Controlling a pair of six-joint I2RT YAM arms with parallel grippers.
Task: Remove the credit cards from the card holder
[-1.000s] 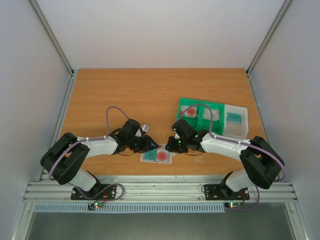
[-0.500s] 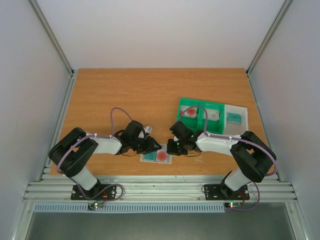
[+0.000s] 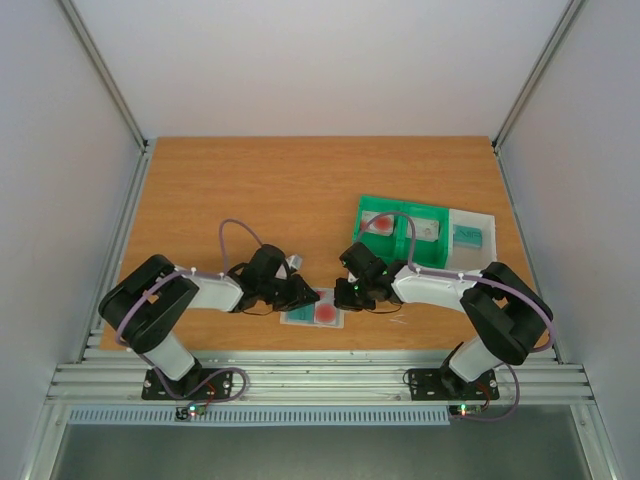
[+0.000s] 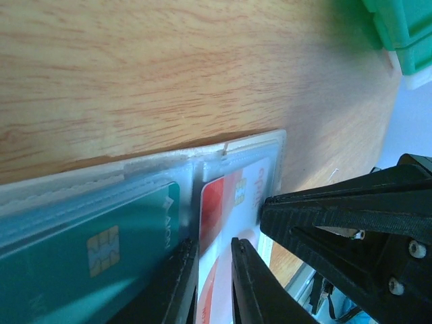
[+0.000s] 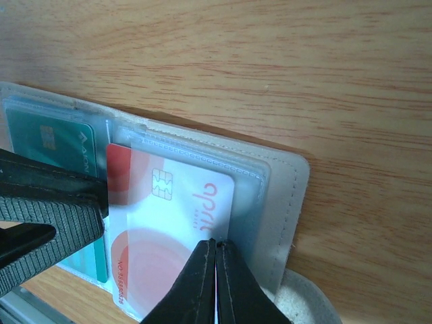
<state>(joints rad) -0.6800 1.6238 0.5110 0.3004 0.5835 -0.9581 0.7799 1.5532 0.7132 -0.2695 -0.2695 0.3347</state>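
The right hand [image 5: 216,251] is closed tip to tip. Its two black fingers meet at the edge of the white card with red marks [image 5: 172,223]. Whether that thin card is nipped between them, I cannot tell. The card lies chip side up in the pocket of the card holder [image 5: 287,182] nearer the right arm. Part of it shows clear of the stitched film.

The left hand [image 4: 214,255] comes in from the opposite side. Its fingers are held narrow with a slim gap, and nothing visible sits between them. The tips are low over the holder, about where its two pockets meet. The teal card [image 4: 101,246] fills the other pocket, chip side up and wholly under the film. The two hands are just beside each other over the holder, almost tip to tip.

The holder lies flat on the wooden table [image 3: 250,190], close to the near edge and about midway along it. Farther back and toward the right edge stands a green compartment tray [image 3: 400,203]. A clear plastic box [image 3: 490,235] stands against the tray's right side. Something with a red spot and something grey lie in the tray, and something teal lies in the box. All three are too small to name from above.
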